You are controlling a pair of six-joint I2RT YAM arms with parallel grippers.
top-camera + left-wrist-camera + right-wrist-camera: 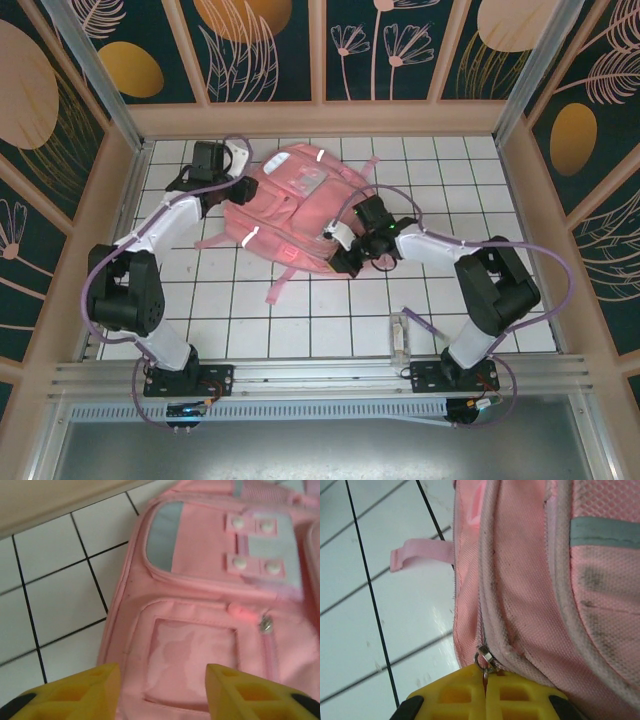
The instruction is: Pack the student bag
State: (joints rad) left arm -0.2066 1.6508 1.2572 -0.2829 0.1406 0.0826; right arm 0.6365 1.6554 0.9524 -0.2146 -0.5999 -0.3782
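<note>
The student bag [295,205], a big soft pink backpack, lies flat on the white tiled floor at the middle back. My left gripper [243,183] hovers over its upper left corner. In the left wrist view the yellow fingers [100,685] stand apart above a front pocket of the student bag [200,645], and the left gripper [162,672] is open with nothing between them. My right gripper [340,245] is at the bag's lower right edge. There the right gripper [485,675] is shut on the metal zipper pull [484,657] of a closed side zipper.
A small clear box [400,335] lies on the tiles near the right arm's base. Loose pink straps [285,285] trail from the bag toward the front, and a strap loop [420,552] sticks out sideways. Dark teal patterned walls [320,118] with beige frames ring the floor closely.
</note>
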